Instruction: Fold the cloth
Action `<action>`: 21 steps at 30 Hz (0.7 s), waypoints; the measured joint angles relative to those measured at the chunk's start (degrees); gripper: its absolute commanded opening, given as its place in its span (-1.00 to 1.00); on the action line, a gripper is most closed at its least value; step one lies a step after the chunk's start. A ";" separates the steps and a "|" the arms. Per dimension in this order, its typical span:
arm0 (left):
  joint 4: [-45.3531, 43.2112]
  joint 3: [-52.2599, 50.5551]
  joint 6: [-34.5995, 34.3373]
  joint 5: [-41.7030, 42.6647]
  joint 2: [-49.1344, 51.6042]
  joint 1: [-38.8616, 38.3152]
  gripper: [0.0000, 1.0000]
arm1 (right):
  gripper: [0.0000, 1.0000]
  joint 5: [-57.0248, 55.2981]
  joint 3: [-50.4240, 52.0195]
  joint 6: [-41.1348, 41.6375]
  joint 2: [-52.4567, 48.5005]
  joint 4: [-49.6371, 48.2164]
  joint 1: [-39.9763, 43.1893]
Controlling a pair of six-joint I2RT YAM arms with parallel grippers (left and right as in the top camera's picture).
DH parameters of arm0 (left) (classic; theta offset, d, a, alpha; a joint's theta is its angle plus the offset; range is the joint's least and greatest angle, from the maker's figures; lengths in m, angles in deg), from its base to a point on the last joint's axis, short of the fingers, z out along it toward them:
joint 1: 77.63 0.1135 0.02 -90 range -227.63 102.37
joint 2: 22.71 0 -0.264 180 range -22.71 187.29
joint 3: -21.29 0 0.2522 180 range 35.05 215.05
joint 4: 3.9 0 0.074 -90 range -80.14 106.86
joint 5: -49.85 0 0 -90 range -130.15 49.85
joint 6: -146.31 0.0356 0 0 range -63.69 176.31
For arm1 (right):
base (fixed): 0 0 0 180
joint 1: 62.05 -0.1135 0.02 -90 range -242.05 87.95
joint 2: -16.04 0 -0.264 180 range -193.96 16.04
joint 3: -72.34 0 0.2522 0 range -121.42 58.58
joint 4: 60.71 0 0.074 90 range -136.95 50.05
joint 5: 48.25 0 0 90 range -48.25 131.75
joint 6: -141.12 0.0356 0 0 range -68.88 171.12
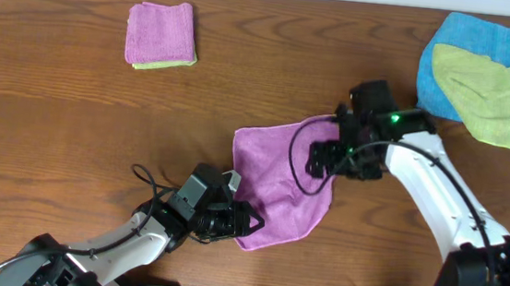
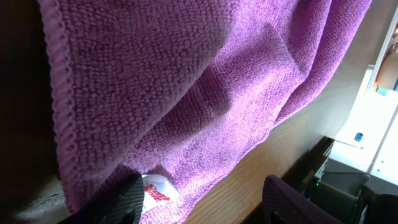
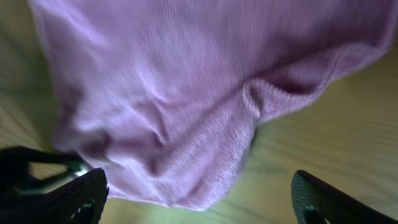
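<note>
purple cloth [image 1: 284,178] rumpled at mid-worktop, both grippers spread, neither pinching it

the cloth lies in the middle of the worktop [image 1: 70,136], its upper right side humped and doubled over rather than flat, so the fold looks started but untidy. the right gripper [image 1: 320,160] hangs over that hump with its jaws wide, likely placed to take a fresh hold there. the left gripper [image 1: 246,222] sits low at the near edge, jaws apart with bare wood between them and the white tag [image 2: 155,194] just beside one finger, probably there to catch that corner. the blue cloth [image 1: 486,43] and yellow-green cloth [image 1: 486,94] lie overlapping at the far right.
</note>
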 measured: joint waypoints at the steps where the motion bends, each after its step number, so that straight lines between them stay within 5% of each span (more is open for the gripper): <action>1: -0.02 0.00 0.00 -0.02 0.00 0.00 0.26 | 0.86 0.52 1.42 -0.81 0.00 -1.31 0.42; 10: -0.04 0.00 0.00 -0.02 0.00 0.00 0.27 | 0.50 9.51 5.22 -12.61 0.50 -11.15 6.56; 21: -0.04 0.00 0.00 -0.02 0.00 0.00 0.27 | 0.49 11.28 5.84 -15.06 -0.59 -8.63 6.56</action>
